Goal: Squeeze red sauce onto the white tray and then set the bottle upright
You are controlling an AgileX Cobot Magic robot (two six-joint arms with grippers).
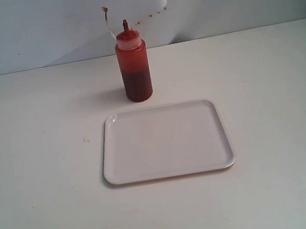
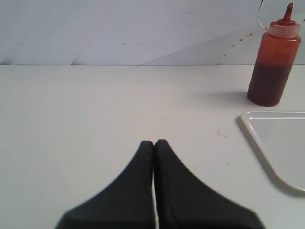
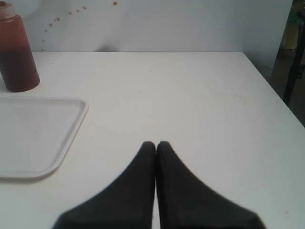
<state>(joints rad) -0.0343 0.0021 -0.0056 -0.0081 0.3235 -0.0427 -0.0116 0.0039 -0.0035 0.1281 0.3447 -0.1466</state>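
Only the wrist views show us the arms: the left pincer [image 2: 154, 143] and the right pincer [image 3: 156, 144] each hover over bare worktop [image 1: 42, 183], tips pressed together, pinching nothing. The exterior view alone gives us the whole white tray [image 1: 165, 141], lying flat, with the bottle [image 1: 133, 65] upright just behind it, clear of its rim. The right wrist view cuts off the nozzle [image 1: 125, 25]; the left shows only a tray corner. Reddish specks [image 1: 155, 14] dot the wall [image 1: 42, 27] behind.

exterior high, frontal; both wrist views low, share bottle [image 1: 135, 74].
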